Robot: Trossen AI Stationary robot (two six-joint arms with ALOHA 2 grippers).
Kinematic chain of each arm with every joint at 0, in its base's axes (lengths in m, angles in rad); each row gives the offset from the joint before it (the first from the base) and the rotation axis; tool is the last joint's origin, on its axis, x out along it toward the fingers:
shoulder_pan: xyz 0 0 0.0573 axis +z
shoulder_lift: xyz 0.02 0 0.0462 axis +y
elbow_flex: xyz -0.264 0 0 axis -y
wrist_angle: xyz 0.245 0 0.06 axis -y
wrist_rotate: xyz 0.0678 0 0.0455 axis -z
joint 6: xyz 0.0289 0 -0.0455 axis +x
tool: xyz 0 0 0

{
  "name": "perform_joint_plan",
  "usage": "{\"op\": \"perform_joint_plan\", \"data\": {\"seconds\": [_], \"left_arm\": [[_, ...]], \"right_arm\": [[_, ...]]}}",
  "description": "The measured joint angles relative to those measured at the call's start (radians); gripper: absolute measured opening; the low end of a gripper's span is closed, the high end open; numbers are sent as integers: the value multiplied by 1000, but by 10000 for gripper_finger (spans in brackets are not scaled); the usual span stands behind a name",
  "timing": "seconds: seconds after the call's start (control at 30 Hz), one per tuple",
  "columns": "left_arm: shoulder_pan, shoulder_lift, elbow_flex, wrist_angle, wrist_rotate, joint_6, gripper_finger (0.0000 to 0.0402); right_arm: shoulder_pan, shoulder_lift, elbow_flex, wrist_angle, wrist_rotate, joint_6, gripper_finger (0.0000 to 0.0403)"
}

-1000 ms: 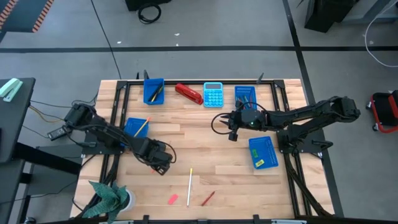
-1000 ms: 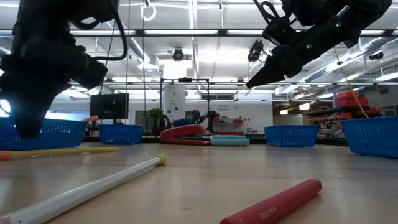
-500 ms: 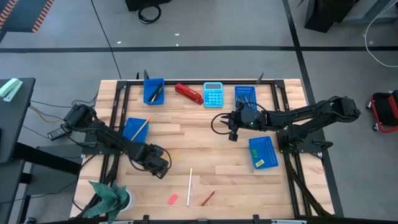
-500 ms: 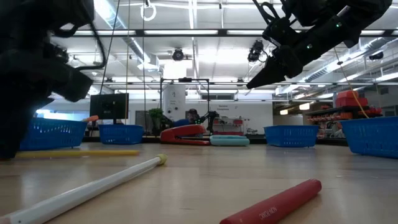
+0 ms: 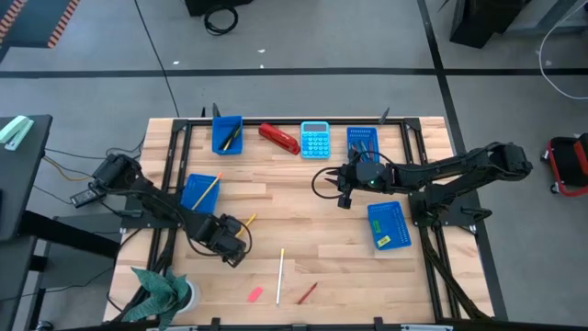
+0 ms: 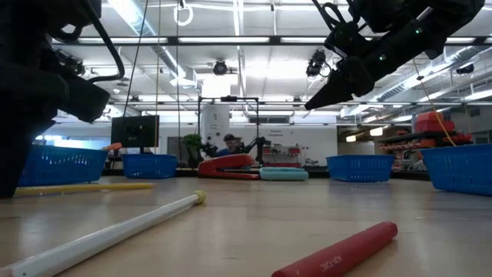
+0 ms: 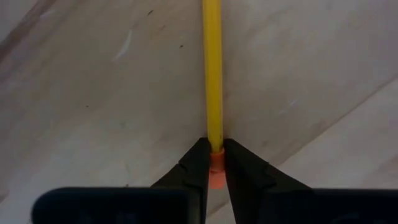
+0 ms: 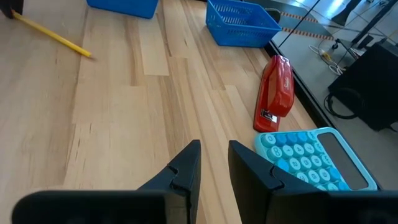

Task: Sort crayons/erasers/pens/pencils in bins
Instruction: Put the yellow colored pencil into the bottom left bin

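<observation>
A yellow pencil (image 7: 212,68) lies flat on the table near its left side. My left gripper (image 7: 215,150) points down over the pencil's orange end and is shut on it. In the high view the gripper (image 5: 228,248) covers most of the pencil (image 5: 247,221). My right gripper (image 8: 214,163) hangs open and empty above the table's middle (image 5: 345,197). A white pencil (image 5: 280,274), a red crayon (image 5: 307,292) and a pink eraser (image 5: 255,294) lie near the front edge. Two bins stand at the left (image 5: 199,191), (image 5: 226,134) and two at the right (image 5: 363,141), (image 5: 388,226). My left gripper pinches the yellow pencil at its orange eraser end (image 7: 216,169) between its two fingertips. The fingers come from above, pointing down, one on each side of the stick. The pencil lies on the table, its length running away from the fingers.
A red stapler (image 5: 278,138) and a light-blue calculator (image 5: 315,140) sit at the far edge between the bins. An orange pencil (image 5: 209,188) rests across the left bin. A yellow eraser (image 5: 382,242) lies in the right near bin. A green plant (image 5: 161,292) stands at the near left corner.
My left gripper has moved toward the table's left edge and sunk toward the table. That has uncovered the far end of the yellow pencil in the high view.
</observation>
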Motion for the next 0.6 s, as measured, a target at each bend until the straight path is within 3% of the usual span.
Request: {"op": "perform_joint_plan", "data": {"seconds": [0.13,0.27,0.6], "left_arm": [[0,5,27,-26,-6,1,46],[2,5,124,-156,-24,22,46],[1,2,473,-909,-18,1,46]], "right_arm": [[0,0,0,-1,0,-4,87],[0,0,0,-5,0,-4,87],[0,0,0,-5,0,-3,87]]}}
